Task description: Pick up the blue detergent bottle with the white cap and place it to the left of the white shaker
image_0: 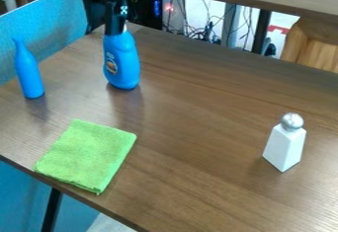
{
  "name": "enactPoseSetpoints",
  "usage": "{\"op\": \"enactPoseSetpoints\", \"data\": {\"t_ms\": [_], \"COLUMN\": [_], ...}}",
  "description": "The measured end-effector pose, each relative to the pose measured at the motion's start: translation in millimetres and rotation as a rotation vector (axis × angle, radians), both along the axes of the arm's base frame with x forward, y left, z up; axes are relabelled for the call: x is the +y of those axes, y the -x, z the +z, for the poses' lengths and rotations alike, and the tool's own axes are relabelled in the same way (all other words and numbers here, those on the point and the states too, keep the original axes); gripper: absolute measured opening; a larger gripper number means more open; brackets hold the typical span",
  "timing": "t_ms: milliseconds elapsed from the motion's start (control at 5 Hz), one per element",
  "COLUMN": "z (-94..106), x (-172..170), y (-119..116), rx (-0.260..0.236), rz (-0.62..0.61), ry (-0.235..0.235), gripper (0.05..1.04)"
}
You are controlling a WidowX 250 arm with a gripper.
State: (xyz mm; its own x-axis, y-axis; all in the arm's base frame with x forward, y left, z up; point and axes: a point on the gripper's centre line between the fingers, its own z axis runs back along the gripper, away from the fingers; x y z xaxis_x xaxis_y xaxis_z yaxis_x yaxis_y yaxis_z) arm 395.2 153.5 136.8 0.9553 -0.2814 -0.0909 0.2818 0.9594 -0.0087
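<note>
The table (191, 112) bears cloth (87, 156), shaker (285, 146) and slim bottle (28, 74).

A lab or workshop-like space
Loose cables (210, 30) run behind the brown table (191, 102); a blue partition panel (49, 31) stands alongside.

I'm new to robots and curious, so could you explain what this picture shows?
The black machine at the picture's upper left is a robot arm. Its gripper, the part that grabs things, is at the top of a wide blue bottle; whether it holds the bottle, I can't tell. A fixed camera looks down at a slant on a brown table. Also on it are a slim blue bottle, a green cloth lying flat, and a white container with a rounded silvery top.
</note>
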Motion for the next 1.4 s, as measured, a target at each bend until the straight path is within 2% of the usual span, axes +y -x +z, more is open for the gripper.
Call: {"op": "enactPoseSetpoints", "data": {"t_ms": [200, 400, 600, 800, 1000, 1200, 1400], "z": [-8.8, -8.4, -7.3, -8.0, -6.0, 30.8, 46.3], "x": [0.5, -1.5, -2.0, -3.2, -10.8, -48.1, -103.1], "y": [-6.6, -13.3, -14.2, -14.3, -2.2, 5.2, 14.7], "rx": [0.008, -0.010, -0.018, -0.026, -0.021, -0.159, -0.248], "rz": [-0.012, -0.029, -0.019, -0.004, 0.025, -0.010, -0.054], "ry": [0.020, 0.039, 0.046, 0.044, 0.050, 0.022, 0.062], "gripper": [0.943, 0.672, 0.484, 0.476, 0.474, 0.474, 0.474]}}
